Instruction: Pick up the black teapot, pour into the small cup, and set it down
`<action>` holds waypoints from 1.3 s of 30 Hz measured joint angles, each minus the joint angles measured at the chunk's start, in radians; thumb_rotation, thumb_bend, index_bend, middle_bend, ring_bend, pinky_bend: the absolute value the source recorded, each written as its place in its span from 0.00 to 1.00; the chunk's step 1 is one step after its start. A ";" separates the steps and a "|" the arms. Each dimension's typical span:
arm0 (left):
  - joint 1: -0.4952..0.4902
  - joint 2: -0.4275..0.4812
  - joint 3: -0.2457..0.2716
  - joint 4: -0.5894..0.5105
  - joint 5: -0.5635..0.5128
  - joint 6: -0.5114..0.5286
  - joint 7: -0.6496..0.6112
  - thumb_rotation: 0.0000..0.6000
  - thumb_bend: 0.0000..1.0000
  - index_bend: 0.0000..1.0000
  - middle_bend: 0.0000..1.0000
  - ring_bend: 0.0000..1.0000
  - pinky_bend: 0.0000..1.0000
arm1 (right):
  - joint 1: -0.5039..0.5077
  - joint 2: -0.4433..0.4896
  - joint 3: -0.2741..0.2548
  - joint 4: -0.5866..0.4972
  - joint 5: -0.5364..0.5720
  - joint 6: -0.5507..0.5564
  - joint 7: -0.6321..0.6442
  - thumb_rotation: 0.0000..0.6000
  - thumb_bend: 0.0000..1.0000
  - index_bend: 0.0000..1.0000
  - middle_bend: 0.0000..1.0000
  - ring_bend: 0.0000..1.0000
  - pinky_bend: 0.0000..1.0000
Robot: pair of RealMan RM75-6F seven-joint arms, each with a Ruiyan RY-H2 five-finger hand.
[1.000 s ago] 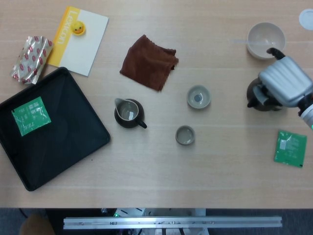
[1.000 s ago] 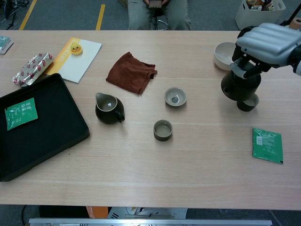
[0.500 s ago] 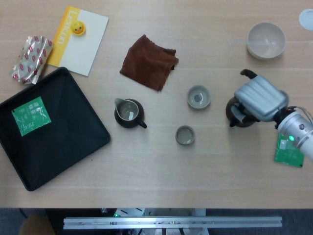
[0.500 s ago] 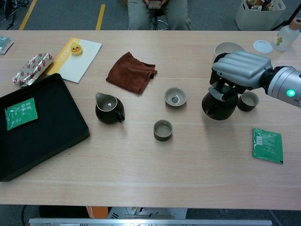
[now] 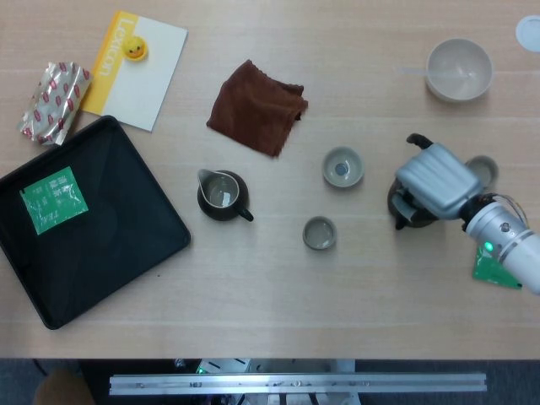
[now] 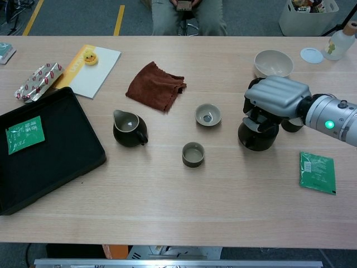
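Fingers of the right hand [image 6: 275, 98] wrap the black teapot [image 6: 255, 135], close to the small cup [image 6: 193, 154].

The right hand [image 6: 277, 97], gripping the round black ceramic teapot [image 6: 255, 134], has carried it leftward and lower from beside the far white bowl [image 6: 273, 63], uncovering a small dark cup [image 6: 292, 125].

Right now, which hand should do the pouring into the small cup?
The right hand. It already grips the teapot from above, close to the small cup. The left hand shows in neither view.
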 measured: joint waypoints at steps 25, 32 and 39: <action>0.003 -0.009 0.004 0.016 0.004 0.001 -0.014 1.00 0.40 0.17 0.24 0.19 0.21 | -0.029 -0.079 -0.025 0.078 -0.018 0.015 -0.027 0.76 0.41 0.73 0.65 0.56 0.16; 0.003 -0.009 0.003 0.019 0.002 0.001 -0.017 1.00 0.40 0.17 0.24 0.19 0.21 | -0.031 -0.084 -0.026 0.080 -0.022 0.017 -0.039 0.77 0.38 0.65 0.57 0.47 0.14; 0.002 -0.010 0.002 0.021 0.001 -0.001 -0.018 1.00 0.40 0.17 0.24 0.19 0.21 | -0.034 -0.080 -0.020 0.078 -0.036 0.025 -0.024 0.76 0.31 0.56 0.46 0.35 0.12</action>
